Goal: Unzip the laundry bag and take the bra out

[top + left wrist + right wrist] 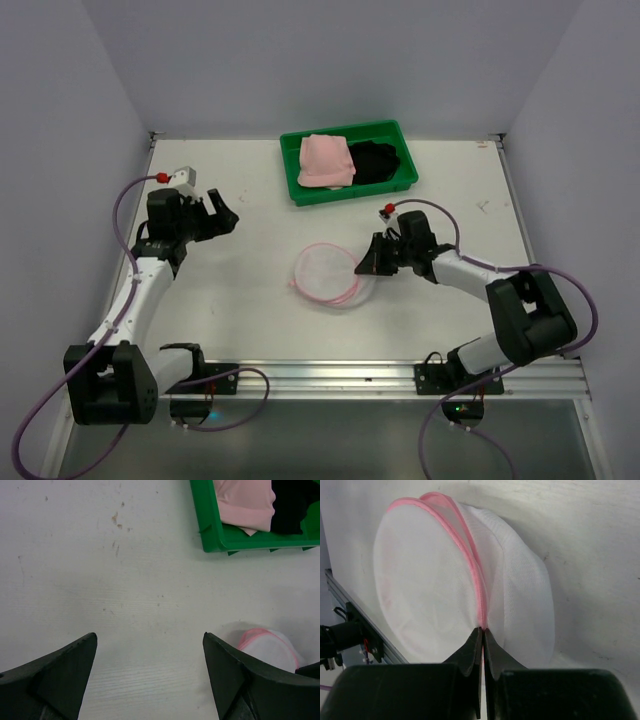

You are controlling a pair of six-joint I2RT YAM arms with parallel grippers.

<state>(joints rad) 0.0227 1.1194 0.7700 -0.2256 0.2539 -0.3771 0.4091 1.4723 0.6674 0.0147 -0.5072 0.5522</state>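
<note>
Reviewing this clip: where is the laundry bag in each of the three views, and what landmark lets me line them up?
Top external: laundry bag mid-frame, below the green tray.
Left wrist: laundry bag bottom right, green tray top right.
Right wrist: laundry bag fills the middle, pink edge pinched by the right end effector; no tray.
Shared landmark: the green tray, in two views only.

Centre: round white mesh laundry bag (328, 275) on pale flat surface (250, 300).
Behind it: green rectangular plastic tray (345, 193).
In tray: folded pink cloth (325, 162) left of black cloth (375, 160).
</note>
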